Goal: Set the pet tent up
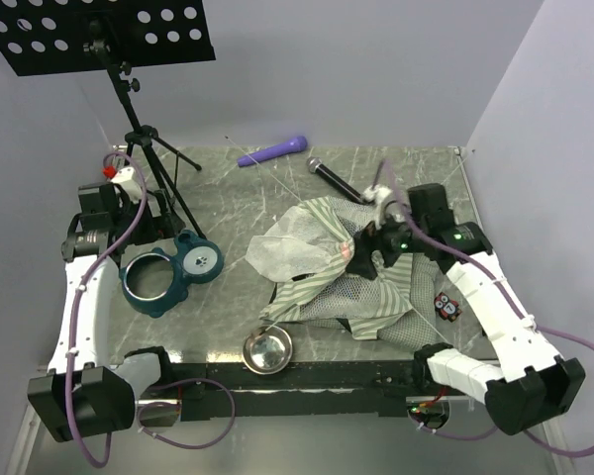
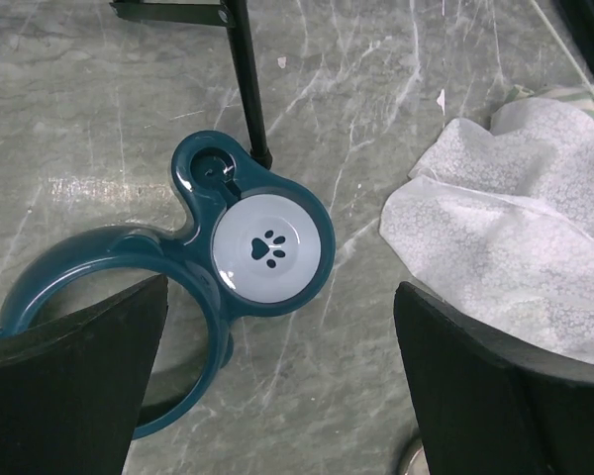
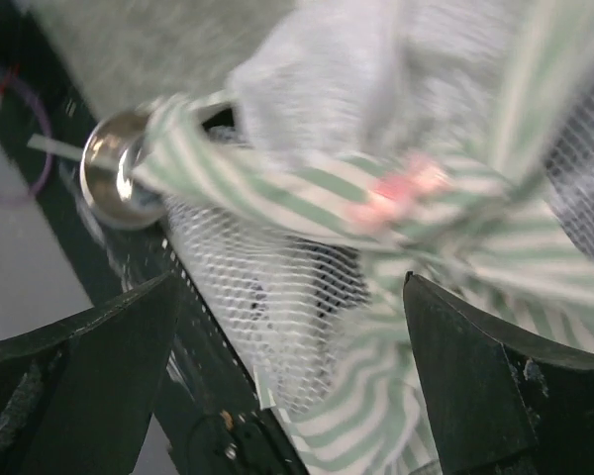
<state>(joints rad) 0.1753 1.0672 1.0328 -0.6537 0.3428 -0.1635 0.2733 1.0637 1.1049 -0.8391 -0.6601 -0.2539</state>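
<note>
**Hovering over a crumpled pet tent with both grippers spread wide**

From the overhead view I see the pet tent (image 1: pixel 332 267) lying collapsed in a heap on the grey marbled table (image 1: pixel 228 193), centre to right. Its green-and-white striped cloth is bunched up, with a sheer white panel folded out toward the left and netting showing at the near side.

My right gripper (image 3: pixel 297 386) hangs above the heap. Its two dark fingers (image 3: pixel 79 381) stand wide apart and nothing is pinched between them. Striped fabric, a small pink spot and white mesh fill the gap below. That wrist picture is blurred, so I cannot tell whether the fingers touch the cloth. A steel bowl (image 3: pixel 114 178) shows at its left, just beside the tent's edge. In the overhead view this bowl (image 1: pixel 267 349) sits at the table's near edge.

My left gripper (image 2: pixel 282 391) is also spread wide and holds nothing. It hovers over the teal double bowl holder (image 2: pixel 193 297), to the left of the tent's white panel (image 2: pixel 515 247). The holder's small cup has a pale lid with a paw print.

Far left stands a black tripod (image 1: pixel 144 148) carrying a perforated plate. One of its feet rests just beside the holder. A purple stick (image 1: pixel 274 150) and a microphone (image 1: pixel 335 180) lie along the far side.
</note>
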